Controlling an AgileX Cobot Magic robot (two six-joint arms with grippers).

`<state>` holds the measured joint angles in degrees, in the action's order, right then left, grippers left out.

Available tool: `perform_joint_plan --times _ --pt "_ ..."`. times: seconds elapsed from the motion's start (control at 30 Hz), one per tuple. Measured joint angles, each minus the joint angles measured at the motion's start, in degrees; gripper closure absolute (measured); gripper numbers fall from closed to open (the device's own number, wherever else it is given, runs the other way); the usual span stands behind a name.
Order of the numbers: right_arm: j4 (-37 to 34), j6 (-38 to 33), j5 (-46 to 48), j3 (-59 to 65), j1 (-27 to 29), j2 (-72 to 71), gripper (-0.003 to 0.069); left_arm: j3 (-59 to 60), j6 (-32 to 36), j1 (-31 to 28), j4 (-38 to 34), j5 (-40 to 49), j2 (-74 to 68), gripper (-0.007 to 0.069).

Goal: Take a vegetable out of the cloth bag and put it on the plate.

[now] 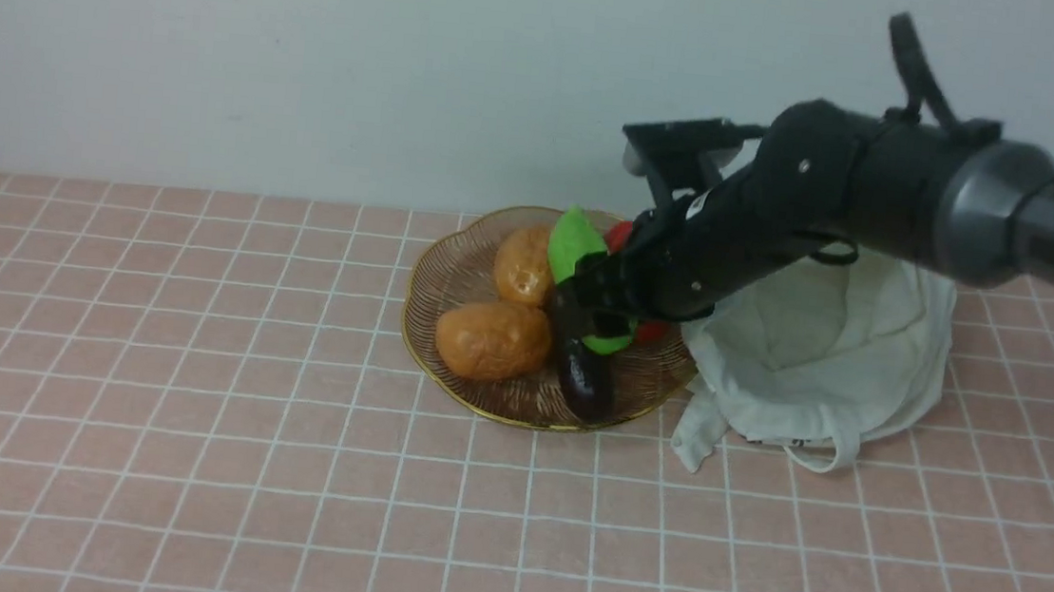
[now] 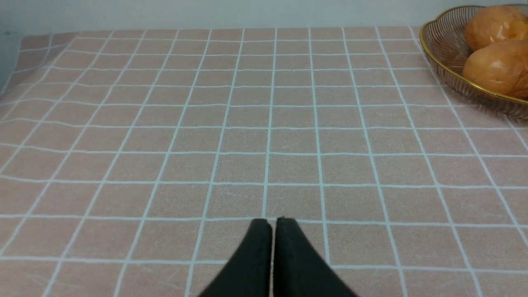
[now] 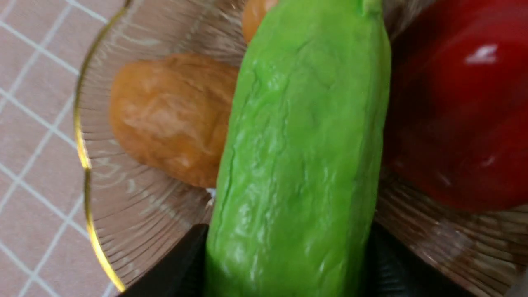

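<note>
Green vegetable (image 3: 297, 156) is gripped across its body by the right gripper (image 1: 598, 307), whose jaws stand partly open around it. It is over the plate (image 1: 427, 345), outside the cloth bag (image 1: 827, 360). Its long axis runs straight out from the jaws, between a brown potato (image 3: 165, 119) and the red pepper (image 3: 462, 103); I judge it must settle into this gap. The left gripper (image 2: 272, 225), closed and empty, is well apart.

Green vegetable (image 1: 576, 241), gold-rimmed brown plate (image 1: 452, 275), white cloth bag (image 1: 827, 360), pink gridded tablecloth (image 1: 193, 400)
</note>
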<state>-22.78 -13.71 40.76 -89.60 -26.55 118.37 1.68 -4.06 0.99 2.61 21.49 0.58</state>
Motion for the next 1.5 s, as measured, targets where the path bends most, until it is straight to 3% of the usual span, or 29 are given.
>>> perform_joint_plan --times 0.3,0.43,0.47,0.57,0.63,0.73,0.87,0.97,1.1,1.17,1.2,1.23,1.27,1.4,1.43,1.5 --pt "2.7 0.99 -0.23 0.0 0.0 1.82 0.0252 0.0 0.0 0.0 0.0 0.0 0.0 0.0629" --pt "4.0 1.57 2.57 -0.91 0.0 1.41 0.0142 0.0 0.0 0.0 0.0 0.0 0.0 0.0629" --pt "4.0 1.57 2.57 -0.91 0.0 1.41 0.0142 0.0 0.0 0.0 0.0 0.0 0.0 0.0629" --pt "7.64 3.05 10.07 -5.92 0.0 0.32 0.0018 0.0 0.0 0.0 0.0 0.0 0.0 0.0629" --pt "9.67 4.1 14.58 -9.96 0.0 -0.54 -0.0011 0.0 0.0 0.0 0.0 0.0 0.0 0.0629" --pt "12.12 4.87 23.92 -17.92 0.0 -1.56 -0.0024 0.0 0.0 0.0 0.0 0.0 0.0 0.0629" --pt "14.12 5.05 29.41 -27.29 0.0 -2.44 -0.0007 0.0 0.0 0.0 0.0 0.0 0.0 0.0629" --pt "16.2 6.36 30.3 -32.34 0.0 -7.33 0.009 0.0 0.0 0.0 0.0 0.0 0.0 0.0629" --pt "16.81 8.21 30.69 -28.96 0.0 -14.76 0.0241 0.0 0.0 0.0 0.0 0.0 0.0 0.0629" --pt "16.87 8.74 30.92 -21.15 0.0 -24.31 0.0399 0.0 0.0 0.0 0.0 0.0 0.0 0.0629" --pt "16.87 8.73 30.92 -19.69 0.0 -26.72 0.0424 0.0 0.0 0.0 0.0 0.0 0.0 0.0629" --pt "16.98 8.88 30.97 -11.55 0.0 -34.9 0.0543 0.0 0.0 0.0 0.0 0.0 0.0 0.0629" --pt "17.09 8.88 31.03 -7.91 0.0 -38.21 0.0594 0.0 0.0 0.0 0.0 0.0 0.0 0.0629" --pt "17.04 8.06 23.69 12.38 0.0 -53.2 0.0663 0.0 0.0 0.0 0.0 0.0 0.0 0.0629" --pt "17.04 8.06 23.69 12.38 0.0 -53.2 0.0663 0.0 0.0 0.0 0.0 0.0 0.0 0.0629" --pt "16.37 7.4 7.21 29.74 0.0 -62.69 0.0671 0.0 0.0 0.0 0.0 0.0 0.0 0.0629"
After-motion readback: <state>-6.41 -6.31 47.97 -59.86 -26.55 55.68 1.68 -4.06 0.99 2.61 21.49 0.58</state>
